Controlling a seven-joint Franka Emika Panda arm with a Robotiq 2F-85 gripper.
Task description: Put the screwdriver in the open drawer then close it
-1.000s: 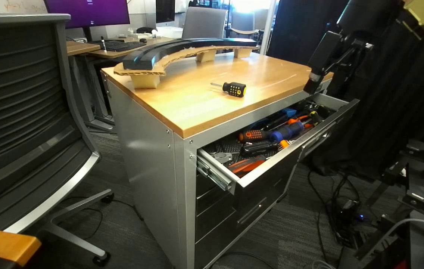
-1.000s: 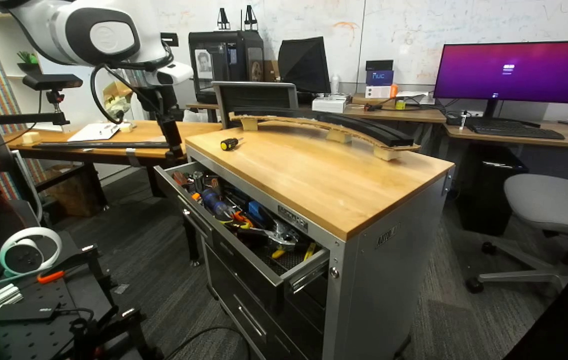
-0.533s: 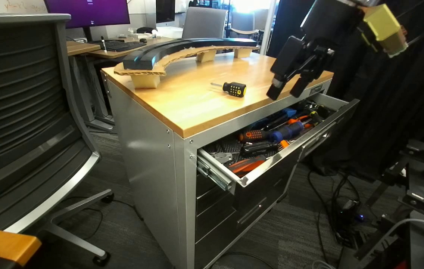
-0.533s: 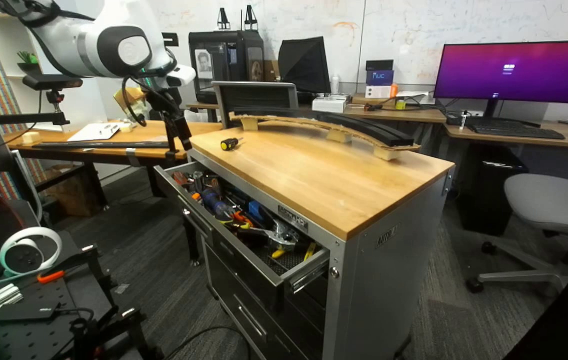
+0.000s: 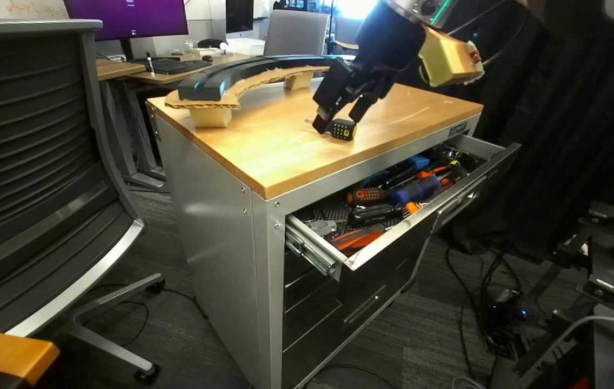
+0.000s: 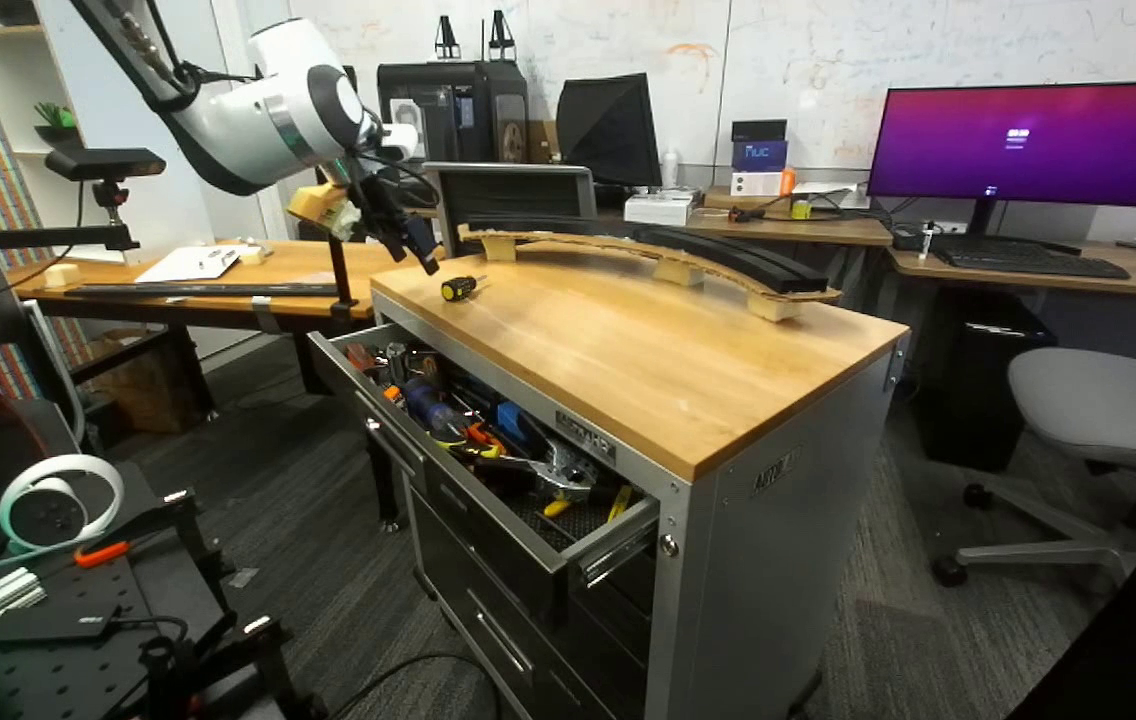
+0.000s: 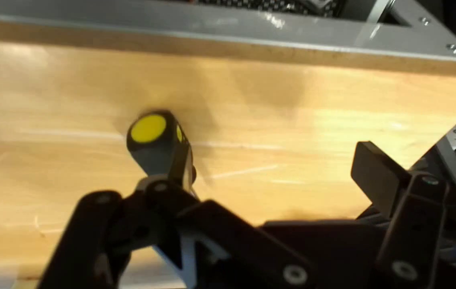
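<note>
The stubby black screwdriver with yellow dots and a yellow end lies on the wooden cabinet top in both exterior views [image 5: 344, 129] [image 6: 458, 289]. In the wrist view its yellow end [image 7: 148, 128] shows beside my left-hand finger, which hides the rest. My gripper [image 5: 338, 123] is open, fingers wide apart, low above the top. In an exterior view one finger crosses in front of the shank; in an exterior view the gripper [image 6: 422, 262] appears above the handle. Whether a finger touches the screwdriver I cannot tell. The grey top drawer [image 5: 388, 236] is pulled open; it also shows here [image 6: 448, 463].
Several tools, such as a blue-handled one [image 5: 415, 190] and an orange-dotted one [image 5: 366, 195], lie in the drawer. A curved black piece [image 5: 274, 67] on cardboard and foam blocks stands along the back of the top. A chair [image 5: 20, 135] stands beside the cabinet.
My gripper has moved from above the drawer's far end across the cabinet top to the screwdriver. The fingers stand apart. The screwdriver and the drawer have not moved.
</note>
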